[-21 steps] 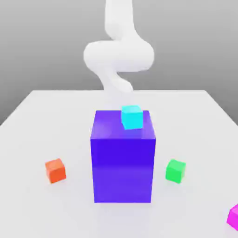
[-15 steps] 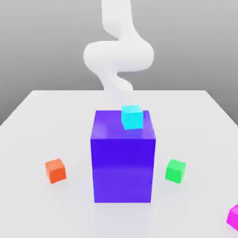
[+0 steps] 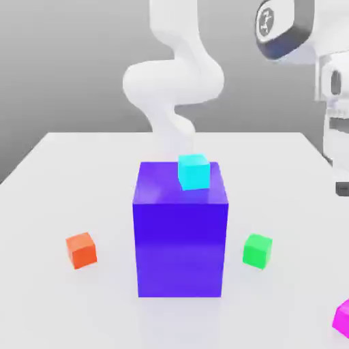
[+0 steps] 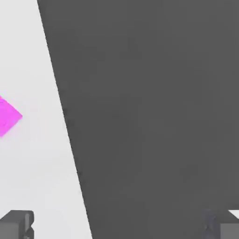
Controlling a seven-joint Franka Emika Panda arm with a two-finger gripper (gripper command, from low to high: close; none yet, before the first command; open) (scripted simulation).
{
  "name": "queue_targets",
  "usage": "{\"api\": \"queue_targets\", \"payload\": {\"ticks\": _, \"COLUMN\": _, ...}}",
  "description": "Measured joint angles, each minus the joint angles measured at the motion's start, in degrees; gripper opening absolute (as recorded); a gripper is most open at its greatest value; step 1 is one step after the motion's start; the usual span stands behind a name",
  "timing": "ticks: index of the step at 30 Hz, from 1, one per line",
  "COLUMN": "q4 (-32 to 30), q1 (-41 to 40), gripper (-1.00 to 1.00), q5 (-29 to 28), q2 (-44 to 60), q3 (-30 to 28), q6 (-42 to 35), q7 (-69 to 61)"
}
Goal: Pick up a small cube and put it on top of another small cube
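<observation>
The small cube (image 3: 343,317) is bright magenta and lies on the white table at the exterior view's lower right corner, cut by the frame edge. In the hand view the same small cube (image 4: 7,116) rests on the table close to its edge. My gripper (image 4: 120,228) is open, its two grey fingertips (image 4: 17,225) far apart with nothing between them. The hand (image 3: 336,116) hangs high above the table at the exterior view's right, well above the magenta cube. A cyan small cube (image 3: 193,171) sits on top of a tall blue block (image 3: 180,238).
An orange cube (image 3: 82,249) lies to the exterior view's left of the blue block and a green cube (image 3: 258,250) to its right. The white arm (image 3: 174,82) rises behind the block. The table's edge (image 4: 70,140) runs close beside the magenta cube.
The hand and wrist have swung into the exterior view's upper right, where nothing stood before. The arm's upper part has shifted slightly. No cube has moved.
</observation>
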Motion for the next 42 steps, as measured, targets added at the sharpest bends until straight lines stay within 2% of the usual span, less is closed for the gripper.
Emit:
{"api": "queue_targets", "payload": {"ticks": 9, "q4": 1.44, "q1": 1.74, "gripper": 0.00, "q5": -2.92, "q2": 18.72, "q3": 6.62, "q6": 4.79, "q7": -22.03}}
{"api": "queue_targets", "payload": {"ticks": 13, "q4": 3.13, "q1": 3.50, "gripper": 0.00, "q5": -5.65, "q2": 27.07, "q3": 5.26, "q6": 10.16, "q7": -22.42}}
{"api": "queue_targets", "payload": {"ticks": 14, "q4": 3.50, "q1": 3.92, "gripper": -1.00, "q5": -6.16, "q2": 28.67, "q3": 4.75, "q6": 11.36, "q7": -22.14}}
{"api": "queue_targets", "payload": {"ticks": 20, "q4": 3.70, "q1": 4.13, "gripper": -1.00, "q5": -6.43, "q2": 29.46, "q3": 4.50, "q6": 11.79, "q7": -21.97}}
{"api": "queue_targets", "payload": {"ticks": 25, "q4": 1.77, "q1": 2.43, "gripper": -1.00, "q5": -3.69, "q2": 21.87, "q3": 6.79, "q6": 6.18, "q7": -23.81}}
{"api": "queue_targets", "payload": {"ticks": 42, "q4": -32.38, "q1": 3.70, "gripper": -1.00, "q5": 11.51, "q2": -11.06, "q3": 7.91, "q6": 8.25, "q7": 10.89}}
